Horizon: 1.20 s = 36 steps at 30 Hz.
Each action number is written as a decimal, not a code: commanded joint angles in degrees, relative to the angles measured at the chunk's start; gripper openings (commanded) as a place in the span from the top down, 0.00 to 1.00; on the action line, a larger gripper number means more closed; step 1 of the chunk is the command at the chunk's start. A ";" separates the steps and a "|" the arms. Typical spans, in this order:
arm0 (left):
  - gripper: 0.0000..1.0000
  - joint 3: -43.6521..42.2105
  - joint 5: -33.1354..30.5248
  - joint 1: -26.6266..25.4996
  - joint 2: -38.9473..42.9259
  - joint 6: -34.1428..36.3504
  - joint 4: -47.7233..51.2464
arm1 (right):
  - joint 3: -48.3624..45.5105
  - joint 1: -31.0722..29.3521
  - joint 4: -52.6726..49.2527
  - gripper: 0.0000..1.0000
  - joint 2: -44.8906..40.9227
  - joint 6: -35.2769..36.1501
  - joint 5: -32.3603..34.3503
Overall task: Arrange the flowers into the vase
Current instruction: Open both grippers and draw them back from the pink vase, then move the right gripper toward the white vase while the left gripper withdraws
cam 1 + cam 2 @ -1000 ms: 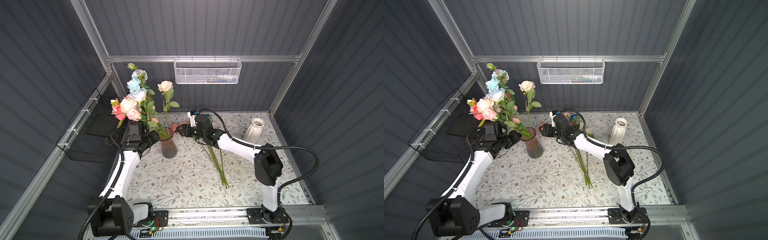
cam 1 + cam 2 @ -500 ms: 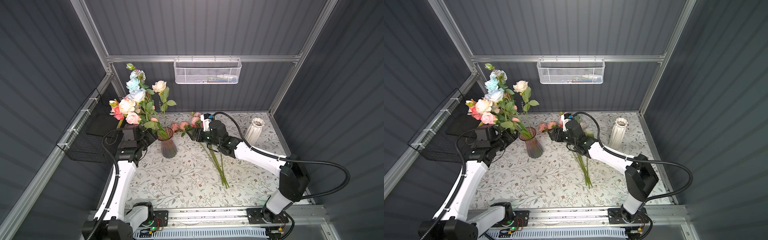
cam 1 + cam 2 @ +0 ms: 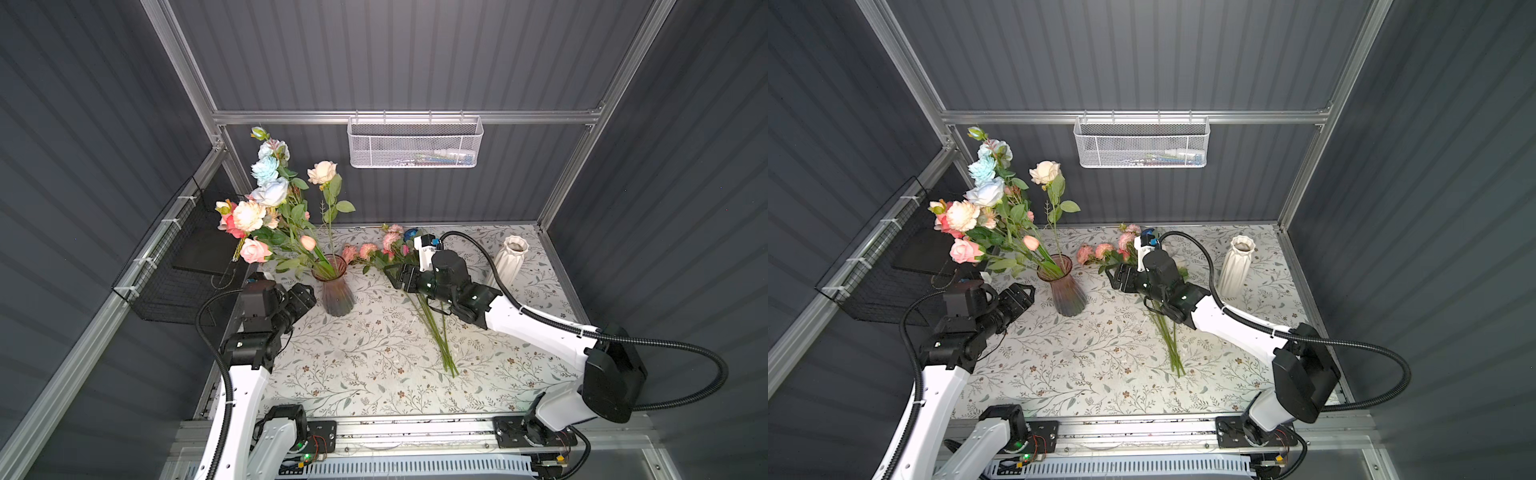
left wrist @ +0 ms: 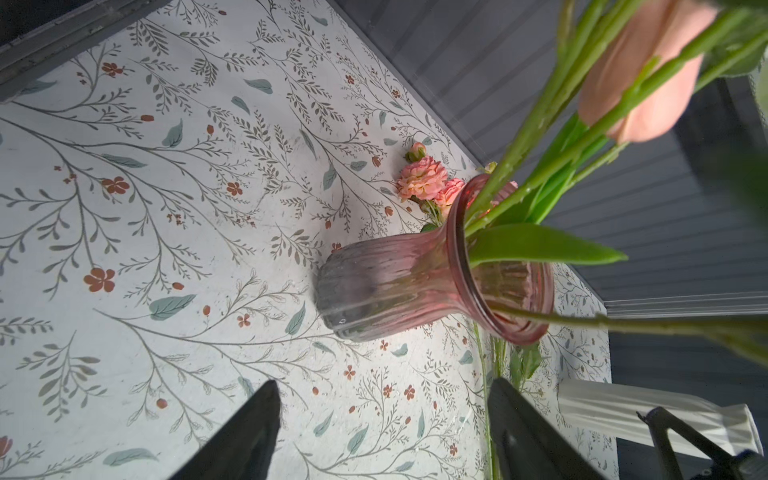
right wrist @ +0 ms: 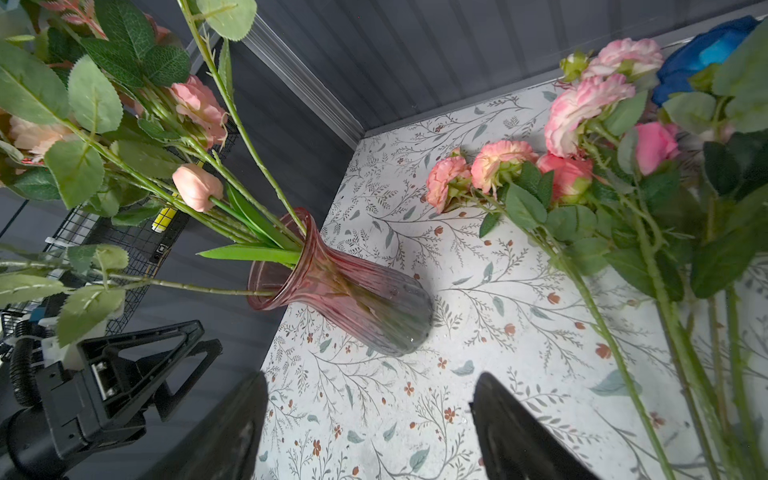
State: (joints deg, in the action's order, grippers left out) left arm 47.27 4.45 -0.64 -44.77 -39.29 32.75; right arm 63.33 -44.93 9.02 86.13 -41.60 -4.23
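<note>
No text, brand, number or sign is legible. Items (image 3: 440, 156) in the white wire-mesh basket (image 3: 374, 145) on the back rail (image 3: 291, 117) and the yellow object (image 5: 165, 217) in the black wire basket (image 5: 137, 249) are too blurred.

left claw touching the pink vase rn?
Apart. The left wrist view shows the open left claw short of the pink vase, with a strip of bare tablecloth between claw and glass.

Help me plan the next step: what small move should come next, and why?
Probably lower the right gripper onto a stem of the loose flowers and close. It is open and empty, and those flowers lie on the table right beside it. The left gripper, also open and empty, sits by the vase.
</note>
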 commanded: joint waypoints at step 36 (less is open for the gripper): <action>0.01 -19.77 25.94 -6.01 6.69 -4.53 -14.54 | -2.91 15.79 -46.67 0.13 -40.31 4.10 27.13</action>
State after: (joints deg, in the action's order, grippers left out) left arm 27.59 27.79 -6.11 -37.32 -43.77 21.02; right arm 57.47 -32.82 -35.09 44.42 -39.07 20.01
